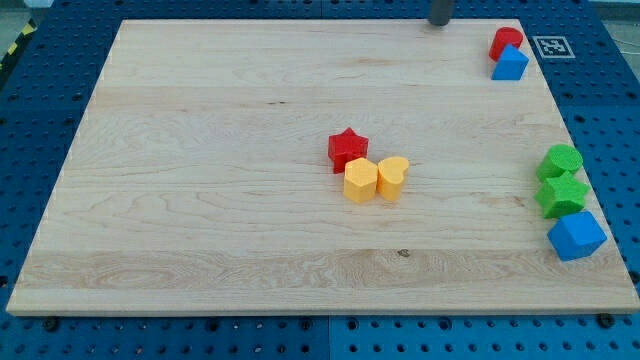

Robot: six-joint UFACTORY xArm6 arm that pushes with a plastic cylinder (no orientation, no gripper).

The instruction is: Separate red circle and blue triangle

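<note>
The red circle [505,42] sits near the board's top right corner. The blue triangle [511,64] touches it just below. My tip [439,22] is at the view's top edge, to the left of the red circle and apart from it, touching no block.
A red star [347,149] sits mid-board with a yellow hexagon [360,181] and a yellow heart [393,177] touching just below it. At the right edge a green circle [561,160], a green star [562,193] and a blue cube [576,235] stand in a column. The wooden board [200,150] lies on a blue pegboard.
</note>
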